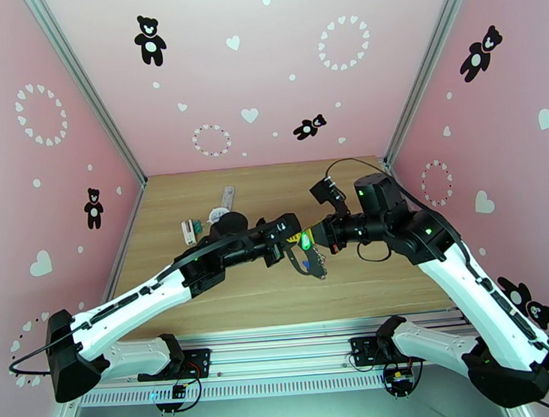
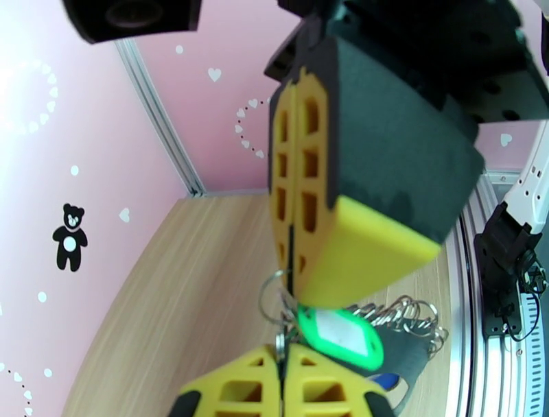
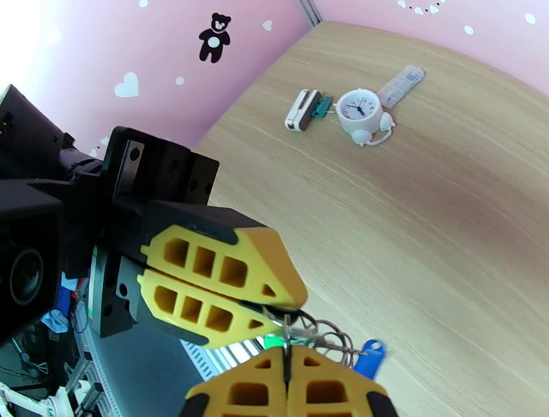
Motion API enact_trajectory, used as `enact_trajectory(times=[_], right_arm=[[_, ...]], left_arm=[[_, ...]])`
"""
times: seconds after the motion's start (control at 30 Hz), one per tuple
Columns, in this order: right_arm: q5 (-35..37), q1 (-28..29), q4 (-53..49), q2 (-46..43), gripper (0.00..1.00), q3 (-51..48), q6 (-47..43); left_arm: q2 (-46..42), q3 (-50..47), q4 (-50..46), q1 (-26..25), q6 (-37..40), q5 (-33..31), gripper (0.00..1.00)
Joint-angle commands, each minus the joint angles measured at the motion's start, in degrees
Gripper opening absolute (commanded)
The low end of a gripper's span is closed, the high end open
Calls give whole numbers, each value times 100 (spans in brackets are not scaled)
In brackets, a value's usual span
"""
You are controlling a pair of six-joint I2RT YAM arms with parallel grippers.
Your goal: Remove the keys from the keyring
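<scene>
Above mid-table my two grippers meet tip to tip. The left gripper [image 1: 298, 243] [image 2: 281, 374] is shut on a silvery ring right beside the green key [image 1: 305, 241] [image 2: 340, 334] [image 3: 274, 341]. From the opposite side, my right gripper [image 1: 312, 240] [image 3: 285, 384] is shut on another thin ring of the same bunch. The keyring [image 1: 311, 267] [image 2: 406, 358], a dark loop with silvery rings [image 2: 405, 317] [image 3: 322, 336], hangs below both tips. Low in that bunch dangles the blue key [image 2: 388, 379] [image 3: 370, 356].
At the back left of the wooden table [image 1: 355, 282] stand a small white clock [image 3: 359, 110], a white-and-green block [image 1: 189, 230] [image 3: 305, 110] and a clear flat stick [image 1: 229, 197] [image 3: 403, 82]. Pink walls close in three sides.
</scene>
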Motion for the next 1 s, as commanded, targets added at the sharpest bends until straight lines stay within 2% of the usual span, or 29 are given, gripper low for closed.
enact_trajectory(times=[0.0, 0.2, 0.7, 0.83, 0.97], right_arm=[[-466, -157, 81, -255, 0, -104, 189], [-759, -267, 317, -397, 0, -407, 478], [-786, -268, 1076, -599, 0, -1045, 806], [-1018, -277, 1670, -603, 0, -1353, 1167], [-996, -274, 1564, -554, 0, -1312, 1012]], left_arm=[[-274, -250, 513, 85, 30, 70, 0], [-412, -464, 940, 139, -82, 278, 0], [-297, -944, 2300, 166, -666, -137, 0], [-178, -950, 2539, 133, -796, -302, 0], [-80, -944, 2698, 133, -816, -393, 0]])
